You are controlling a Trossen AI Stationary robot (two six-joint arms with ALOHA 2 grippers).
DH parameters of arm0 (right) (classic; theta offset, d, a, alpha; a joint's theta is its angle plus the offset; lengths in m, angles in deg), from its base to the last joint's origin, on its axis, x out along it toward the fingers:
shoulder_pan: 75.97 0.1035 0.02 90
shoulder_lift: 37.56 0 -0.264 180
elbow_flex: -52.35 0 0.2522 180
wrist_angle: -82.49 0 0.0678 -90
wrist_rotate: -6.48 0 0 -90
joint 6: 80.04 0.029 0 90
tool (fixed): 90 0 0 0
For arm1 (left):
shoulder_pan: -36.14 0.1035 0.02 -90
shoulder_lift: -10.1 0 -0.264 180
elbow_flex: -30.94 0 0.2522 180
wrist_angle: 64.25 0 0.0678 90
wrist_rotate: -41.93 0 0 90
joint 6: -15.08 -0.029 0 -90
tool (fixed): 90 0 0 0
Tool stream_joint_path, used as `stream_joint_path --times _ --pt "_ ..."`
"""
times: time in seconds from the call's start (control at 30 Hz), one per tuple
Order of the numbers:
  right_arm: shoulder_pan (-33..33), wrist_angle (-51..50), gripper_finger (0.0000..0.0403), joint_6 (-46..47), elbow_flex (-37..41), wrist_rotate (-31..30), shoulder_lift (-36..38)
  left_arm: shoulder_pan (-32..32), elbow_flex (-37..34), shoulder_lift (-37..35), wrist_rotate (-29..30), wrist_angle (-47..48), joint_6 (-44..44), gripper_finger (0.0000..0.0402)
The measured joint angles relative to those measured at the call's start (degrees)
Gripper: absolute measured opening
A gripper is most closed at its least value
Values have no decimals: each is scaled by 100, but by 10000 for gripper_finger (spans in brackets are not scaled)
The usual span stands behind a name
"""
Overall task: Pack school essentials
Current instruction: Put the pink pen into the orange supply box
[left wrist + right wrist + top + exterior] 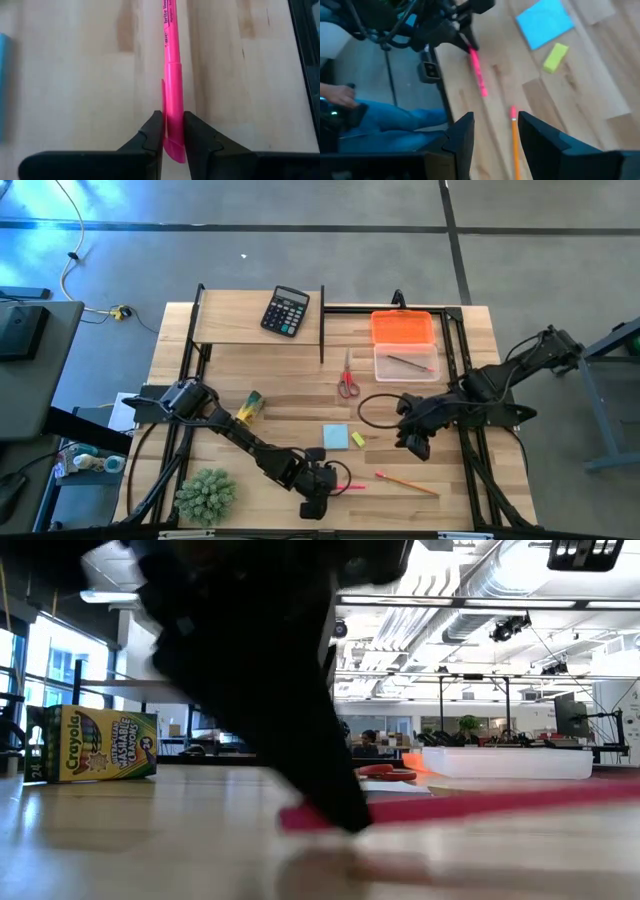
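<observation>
In the high view, a plant sat at the lower left of the table, with a crayon box above it, left of centre. The calculator lay on the raised shelf at the upper middle. The left gripper was at the lower centre, its fingers clamped on the cap end of the pink pen, which was held just off the wood and pointed right. Just above it sat the blue pad, with the small yellow block touching or just beside its right edge. The scissors lay above those, near the middle. A pencil lay at the lower right of centre. At the upper right stood the clear case with its orange lid open, a second pencil inside. The right gripper hovered right of centre, fingers apart and empty, a black cable loop beside it.
</observation>
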Motion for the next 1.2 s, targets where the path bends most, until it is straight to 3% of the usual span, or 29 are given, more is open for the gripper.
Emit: stream_joint_path --times 0.3,0.53,0.87,1.2 --pt "146 271 144 1031 0 -3 0 144 15 -278 322 -222 -194 42" --pt "144 454 151 1092 0 -34 1 286 13 -552 598 -304 -386 42" --pt "25 557 204 1445 0 -53 0 507 33 -915 892 -663 -574 42" --pt "-31 531 204 1702 0 -75 2 561 24 -1144 1302 -919 -845 44"
